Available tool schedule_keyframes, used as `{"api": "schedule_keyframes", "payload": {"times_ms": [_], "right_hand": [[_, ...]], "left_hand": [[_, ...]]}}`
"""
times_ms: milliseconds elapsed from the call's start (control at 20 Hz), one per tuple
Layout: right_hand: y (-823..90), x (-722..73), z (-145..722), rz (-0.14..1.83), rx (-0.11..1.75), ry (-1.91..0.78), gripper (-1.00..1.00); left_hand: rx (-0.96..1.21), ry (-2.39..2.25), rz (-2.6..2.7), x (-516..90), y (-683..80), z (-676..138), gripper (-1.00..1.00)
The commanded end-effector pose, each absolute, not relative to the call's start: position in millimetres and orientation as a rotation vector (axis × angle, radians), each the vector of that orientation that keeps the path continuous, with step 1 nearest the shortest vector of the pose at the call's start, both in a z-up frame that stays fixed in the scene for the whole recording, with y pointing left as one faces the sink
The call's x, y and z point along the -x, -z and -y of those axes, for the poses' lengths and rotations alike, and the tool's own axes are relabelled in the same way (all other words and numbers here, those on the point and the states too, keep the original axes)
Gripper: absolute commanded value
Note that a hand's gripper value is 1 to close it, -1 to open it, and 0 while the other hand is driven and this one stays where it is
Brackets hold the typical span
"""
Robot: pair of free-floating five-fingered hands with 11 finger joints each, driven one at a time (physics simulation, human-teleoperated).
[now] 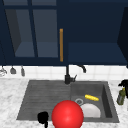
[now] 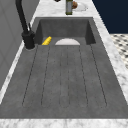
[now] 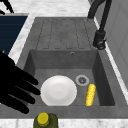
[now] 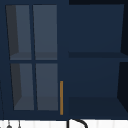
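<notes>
Right hand (image 3: 11, 82) hovers, fingers spread, beside the white plate (image 3: 58, 90).

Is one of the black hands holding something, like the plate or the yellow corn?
No, nothing is held. The right robot hand hangs with straight fingers beside the sink, near the white plate but apart from it. The corn lies untouched in the basin.

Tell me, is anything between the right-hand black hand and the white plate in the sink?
Nothing visible. The right hand, fingers straight, hovers beside the plate with bare basin between; the green bottle stands close by on the counter.
</notes>
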State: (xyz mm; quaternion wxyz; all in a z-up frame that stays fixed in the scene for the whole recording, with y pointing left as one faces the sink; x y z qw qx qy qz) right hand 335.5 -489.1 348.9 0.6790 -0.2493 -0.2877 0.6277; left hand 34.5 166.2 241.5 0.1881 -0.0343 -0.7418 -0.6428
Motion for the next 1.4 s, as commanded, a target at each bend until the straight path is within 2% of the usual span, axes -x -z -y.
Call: {"api": "schedule_keyframes", "payload": {"times_ms": [0, 1350], "right_hand": [[-344.8, -343.3, 496.7, 0.658, 0.521, -1.465, -1.00], [-306.1, -386.4, 503.4, 0.669, 0.500, -1.447, -1.00]], "left_hand": [[0.096, 1.808, 2.087, -34.5, -241.5, -166.2, 0.00], [0.096, 1.808, 2.087, -34.5, -241.5, -166.2, 0.00]]}}
